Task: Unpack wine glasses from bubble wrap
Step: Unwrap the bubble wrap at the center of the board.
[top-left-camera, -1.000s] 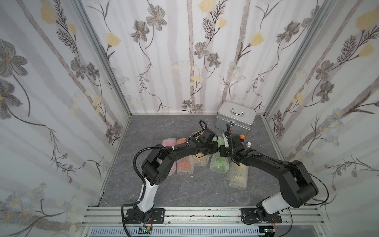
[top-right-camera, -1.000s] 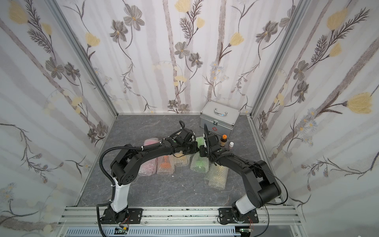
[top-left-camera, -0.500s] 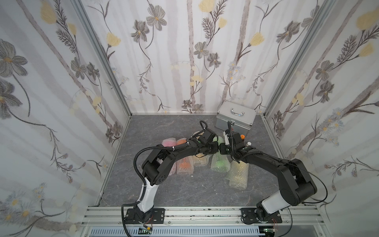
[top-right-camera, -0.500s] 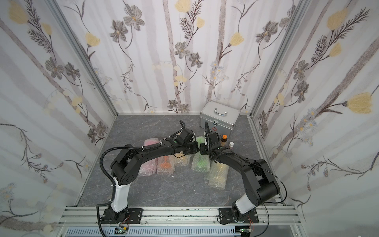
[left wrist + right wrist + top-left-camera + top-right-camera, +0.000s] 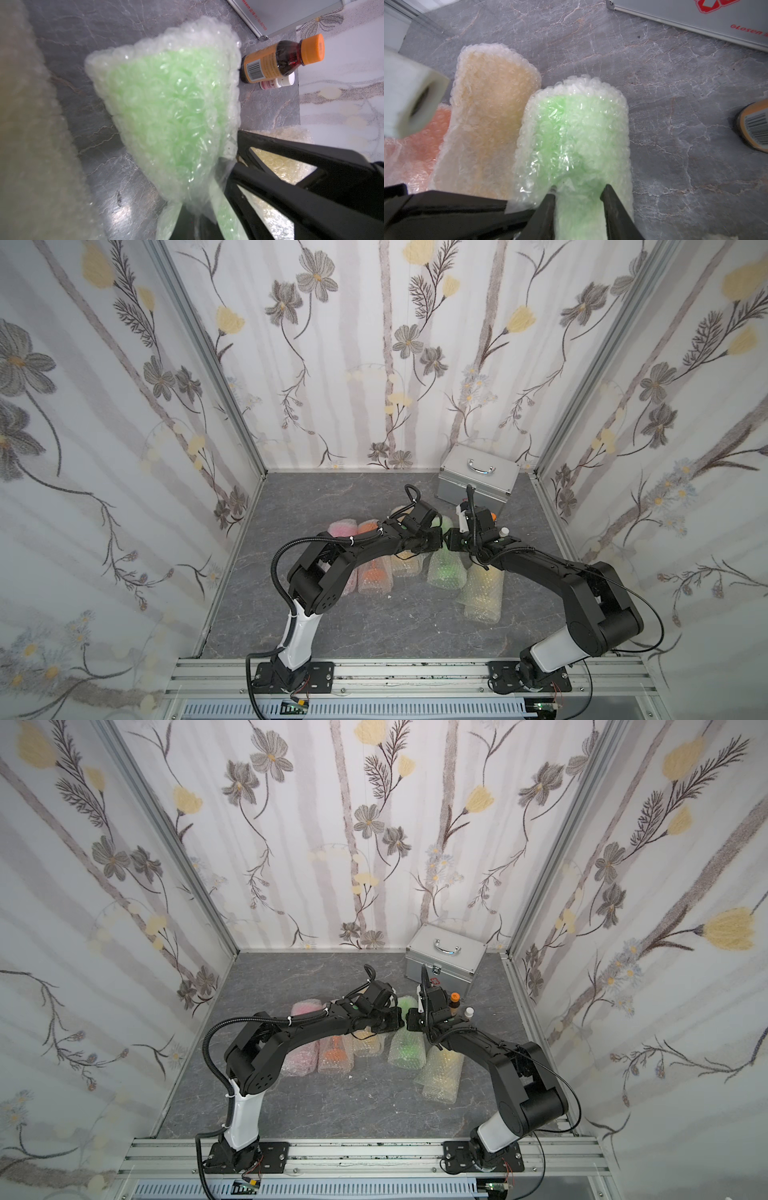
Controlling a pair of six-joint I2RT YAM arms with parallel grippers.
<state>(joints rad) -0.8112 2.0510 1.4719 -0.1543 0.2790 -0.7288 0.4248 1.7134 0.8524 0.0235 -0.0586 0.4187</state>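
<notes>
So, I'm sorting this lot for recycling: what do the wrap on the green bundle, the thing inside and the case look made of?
Bubble wrap: clear soft plastic film, glossy, with glinting bubbles and creases. Goblet inside: clear green-tinted, probably glass, though seen only through the wrap. Case: matte silver metal, likely aluminium, with a shiny curved handle.
</notes>
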